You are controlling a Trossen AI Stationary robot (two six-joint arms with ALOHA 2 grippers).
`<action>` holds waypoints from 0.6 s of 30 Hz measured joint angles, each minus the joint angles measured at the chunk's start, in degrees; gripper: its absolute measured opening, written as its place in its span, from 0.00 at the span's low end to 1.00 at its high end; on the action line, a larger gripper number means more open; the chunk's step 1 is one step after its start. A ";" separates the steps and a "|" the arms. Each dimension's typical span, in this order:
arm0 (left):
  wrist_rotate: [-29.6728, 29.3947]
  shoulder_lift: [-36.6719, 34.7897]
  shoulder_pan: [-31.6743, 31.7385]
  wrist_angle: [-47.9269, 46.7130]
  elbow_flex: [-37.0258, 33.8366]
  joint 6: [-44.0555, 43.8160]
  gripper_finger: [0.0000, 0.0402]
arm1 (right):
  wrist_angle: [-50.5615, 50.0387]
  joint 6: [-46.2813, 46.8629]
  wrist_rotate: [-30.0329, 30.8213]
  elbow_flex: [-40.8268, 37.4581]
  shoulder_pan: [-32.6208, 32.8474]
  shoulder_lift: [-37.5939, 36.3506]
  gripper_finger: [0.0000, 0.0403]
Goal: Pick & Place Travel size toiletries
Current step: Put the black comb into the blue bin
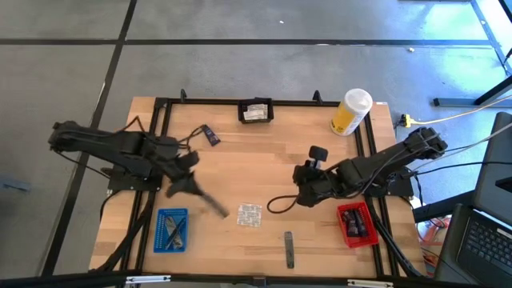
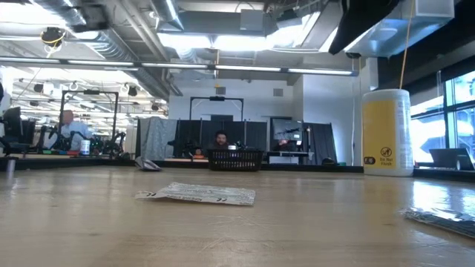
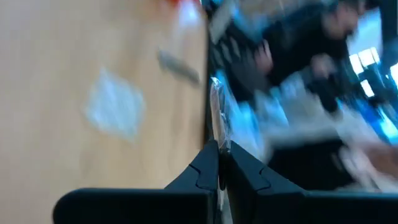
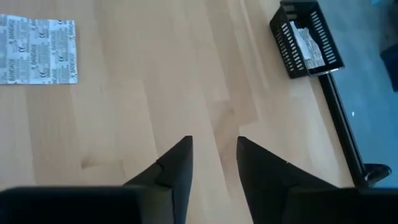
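My left gripper (image 1: 210, 202) hangs above the table beside the blue tray (image 1: 172, 230), shut on a thin flat silvery item (image 3: 217, 112) that shows edge-on and blurred. My right gripper (image 4: 213, 163) hovers open over bare wood right of centre (image 1: 298, 182), nothing between its fingers. A square foil sachet (image 1: 250, 214) lies flat on the table, also in the low view (image 2: 197, 194) and the right wrist view (image 4: 37, 50). A slim grey stick (image 1: 289, 248) lies near the front edge. A short dark tube (image 1: 211, 136) lies at the far left. My left gripper pinches the thin silvery item between its two fingers by one end (image 3: 217, 148). The rest sticks out straight past the fingertips, lifted clear of the table. Which kind of item it is, the blur does not let me tell.
A black basket (image 1: 256, 110) with a sachet inside stands at the far edge, centre. A tall yellow container with a white cap (image 1: 352, 112) is at the far right. A red tray (image 1: 356, 224) holding dark items sits at the near right. The blue tray holds several items.
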 joint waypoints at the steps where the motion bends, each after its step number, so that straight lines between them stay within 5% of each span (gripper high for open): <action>1: 3.07 -1.19 -0.43 -2.93 0.00 -0.24 0.02 | 0.14 0.02 -0.01 -0.11 -0.14 0.00 0.30; 4: 8.06 -3.62 -1.45 -11.41 0.00 -2.91 0.02 | 0.28 0.07 -0.38 -0.20 -0.36 0.00 0.26; 9: 8.40 -4.78 -3.77 -20.88 -0.02 -3.86 0.02 | 0.44 0.04 -0.42 -0.20 -0.32 0.00 0.23; 18: 8.83 -2.79 -11.27 -24.52 -0.04 -2.46 0.03 | 0.42 -0.54 -0.42 -0.22 -0.36 0.00 0.19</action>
